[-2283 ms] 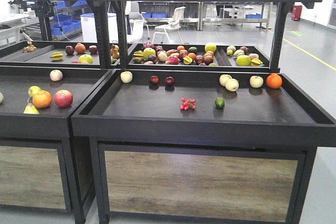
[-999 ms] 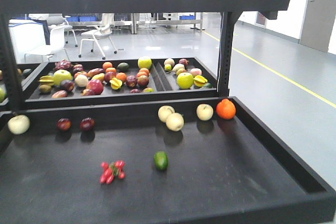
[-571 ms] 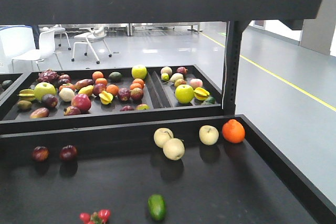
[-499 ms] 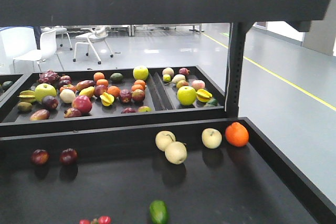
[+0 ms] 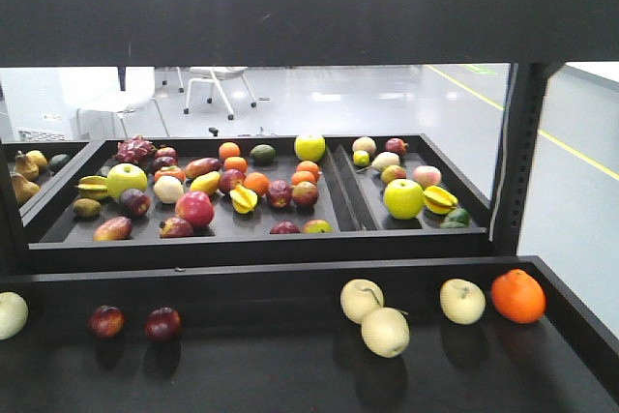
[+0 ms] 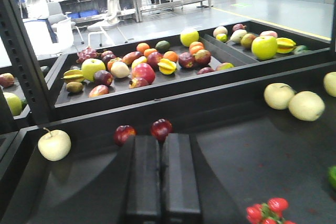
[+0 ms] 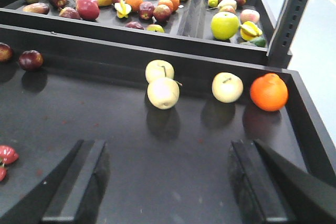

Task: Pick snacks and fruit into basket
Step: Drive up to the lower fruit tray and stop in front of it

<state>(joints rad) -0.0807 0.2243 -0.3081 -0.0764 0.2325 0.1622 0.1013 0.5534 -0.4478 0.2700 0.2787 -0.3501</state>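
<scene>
Nearer the fruit (image 5: 385,332) now: left end effector (image 6: 160,141) pinched together, right end effector (image 7: 168,150) wide.

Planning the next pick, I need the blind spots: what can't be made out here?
Left wrist view: green fruit cut off by the right edge; kind unclear.
Left wrist view: red cluster cut by the bottom edge.
Front view: pale fruit cut by the left edge.
No basket shows in any view.
</scene>
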